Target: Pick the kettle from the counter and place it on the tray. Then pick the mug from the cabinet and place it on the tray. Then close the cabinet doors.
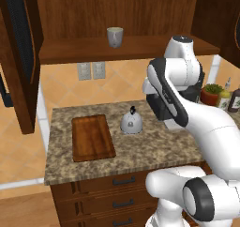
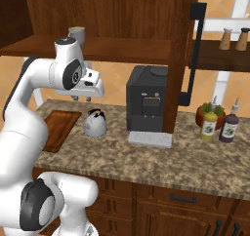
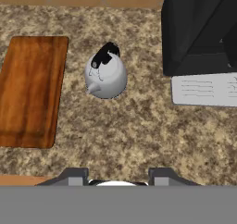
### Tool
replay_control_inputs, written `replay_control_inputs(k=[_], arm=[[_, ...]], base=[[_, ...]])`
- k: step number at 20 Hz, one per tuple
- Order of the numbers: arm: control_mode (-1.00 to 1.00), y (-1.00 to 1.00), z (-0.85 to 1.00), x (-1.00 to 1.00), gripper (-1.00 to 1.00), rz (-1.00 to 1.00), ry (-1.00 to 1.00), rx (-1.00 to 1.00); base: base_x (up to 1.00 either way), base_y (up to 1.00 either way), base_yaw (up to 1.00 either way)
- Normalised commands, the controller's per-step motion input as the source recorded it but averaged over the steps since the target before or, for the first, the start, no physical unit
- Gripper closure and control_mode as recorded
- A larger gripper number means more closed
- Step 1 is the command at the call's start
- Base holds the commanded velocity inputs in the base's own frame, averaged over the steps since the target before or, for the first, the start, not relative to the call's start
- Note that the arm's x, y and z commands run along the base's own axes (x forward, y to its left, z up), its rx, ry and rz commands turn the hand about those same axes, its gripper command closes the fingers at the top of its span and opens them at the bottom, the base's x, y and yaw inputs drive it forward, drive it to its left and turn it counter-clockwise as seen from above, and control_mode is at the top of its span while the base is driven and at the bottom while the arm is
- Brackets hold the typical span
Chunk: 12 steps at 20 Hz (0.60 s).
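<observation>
On the speckled granite counter (image 3: 139,140) we see our gripper (image 3: 115,176) hovering with its jaws parted and empty. The kettle (image 3: 106,74) stands ahead of it, the empty tray (image 3: 30,89) just beyond the kettle's side.

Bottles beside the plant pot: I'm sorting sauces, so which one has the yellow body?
The left bottle, next to the red plant pot, is yellow with a pale cap; the right bottle is dark brown.
</observation>
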Motion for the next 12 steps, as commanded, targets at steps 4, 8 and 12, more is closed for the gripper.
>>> replay_control_inputs(k=[4, 8, 12], arm=[[-1.0, 0.0, 0.0, -0.09, -1.0, 0.0, -0.01, 0.0], [-1.0, 0.13, 0.09, -0.69, -1.0, -0.05, -0.42, 0.0], [-1.0, 0.3, 0.5, -0.96, -1.0, -0.17, -0.74, 0.03]], base=[[0.0, 0.0, 0.0], [0.0, 0.0, 0.0], [0.0, 0.0, 0.0]])
